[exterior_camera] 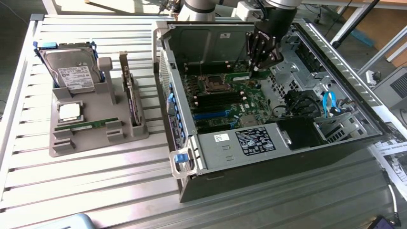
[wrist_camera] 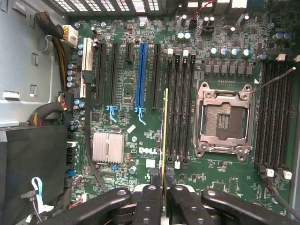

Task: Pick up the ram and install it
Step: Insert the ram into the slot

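The gripper [exterior_camera: 257, 68] is closed down narrow on the ram [exterior_camera: 239, 76], pinching its flat faces so the long edge is free to point at the motherboard [wrist_camera: 225, 183]. It holds the stick edge-on inside the open computer case [exterior_camera: 216, 148], parallel to and just beside the black memory slots [wrist_camera: 180, 108], apparently to line it up with one.

Ribbed bare-metal table [exterior_camera: 95, 191], matt grey holder [exterior_camera: 76, 143] (probably plastic), glossy green motherboard [wrist_camera: 220, 173], smooth black hand [wrist_camera: 163, 178].

Grey holder [exterior_camera: 96, 109] — hard drive [exterior_camera: 68, 67], CPU chip [exterior_camera: 68, 111], upright card [exterior_camera: 130, 90] — sits beside open case [exterior_camera: 203, 43].
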